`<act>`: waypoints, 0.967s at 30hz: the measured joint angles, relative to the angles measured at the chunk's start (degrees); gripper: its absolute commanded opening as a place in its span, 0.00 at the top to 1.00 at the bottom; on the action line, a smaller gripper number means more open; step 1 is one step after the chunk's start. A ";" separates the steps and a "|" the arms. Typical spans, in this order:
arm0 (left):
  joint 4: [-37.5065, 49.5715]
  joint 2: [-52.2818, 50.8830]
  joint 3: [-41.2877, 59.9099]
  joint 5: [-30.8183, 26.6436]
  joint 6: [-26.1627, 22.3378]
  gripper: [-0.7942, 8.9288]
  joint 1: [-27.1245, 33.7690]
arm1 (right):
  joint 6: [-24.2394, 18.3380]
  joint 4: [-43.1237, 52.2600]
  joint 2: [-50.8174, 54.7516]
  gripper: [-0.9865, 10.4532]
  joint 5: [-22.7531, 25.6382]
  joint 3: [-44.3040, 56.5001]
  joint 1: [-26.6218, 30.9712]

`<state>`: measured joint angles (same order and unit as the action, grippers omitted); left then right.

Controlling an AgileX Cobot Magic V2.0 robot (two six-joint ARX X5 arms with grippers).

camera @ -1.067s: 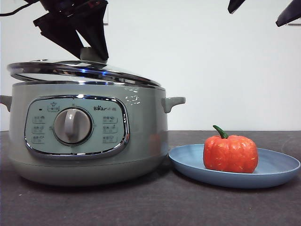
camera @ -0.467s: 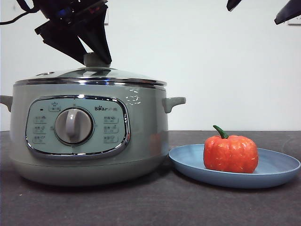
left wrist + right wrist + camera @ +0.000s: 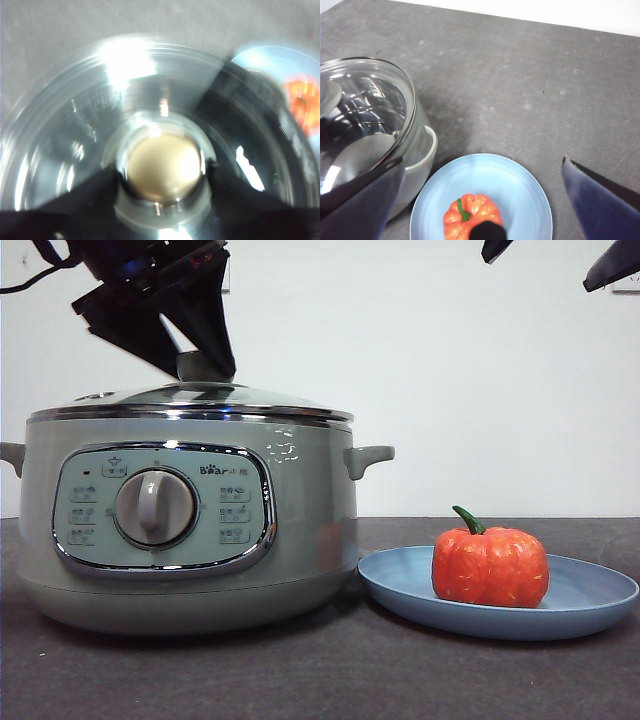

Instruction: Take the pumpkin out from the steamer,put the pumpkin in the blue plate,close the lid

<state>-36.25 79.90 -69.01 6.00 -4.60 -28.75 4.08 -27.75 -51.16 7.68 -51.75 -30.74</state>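
Lid's down now. A second ago I had the lid (image 3: 190, 402) tilted, one side lifted clear of the pot; half a second ago it was already level, and it sits flat on the steamer's (image 3: 190, 525) rim now, chrome edge flush all the way round. Nothing else has shifted.

My left tool (image 3: 195, 365) is on the knob: in the left wrist view the two black jaws press in from either side of the pale, rounded knob (image 3: 162, 167), pinching it. That view is smeared with blur, but the glass dome shows bright glare streaks and rings around the knob.

My right tool (image 3: 480, 200) hangs high over the plate, jaws spread wide and holding nothing; in the front view only its dark tips show at the top corner.

The pumpkin (image 3: 490, 565) sits upright on the blue plate (image 3: 600, 605), just beside the steamer. It's orange-red with a mottled, faintly ribbed skin and a curved green stem. The plate is shallow, round and matte light blue, its near edge close to the pot's base; I can't tell if they touch.

The steamer is smooth, pale sage green, round-bodied, with a stubby side handle (image 3: 368, 458), a chrome-framed panel and a grey dial (image 3: 154, 507) in the middle. The tabletop (image 3: 320, 680) is dark grey and lightly speckled.
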 measured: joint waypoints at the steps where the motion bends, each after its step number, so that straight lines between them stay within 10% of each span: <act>1: -0.15 -0.15 -0.02 0.13 0.11 0.56 -0.02 | 0.00 0.00 0.00 0.39 0.02 0.00 0.02; 20: -1.75 -10.25 -0.24 -0.02 0.83 0.57 -0.02 | 0.00 0.61 0.00 0.41 -0.17 0.00 0.00; 26: -2.10 -19.74 -0.31 -0.39 1.20 0.94 -0.02 | 0.02 1.60 0.00 0.83 -0.17 0.00 0.00; 29: -3.04 -23.15 -0.33 -3.13 1.16 0.93 -0.02 | 0.02 1.64 0.00 0.92 -0.17 0.00 0.00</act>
<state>-39.29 56.75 -69.34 2.87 -3.44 -28.77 4.10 -26.11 -51.16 7.51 -51.75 -30.74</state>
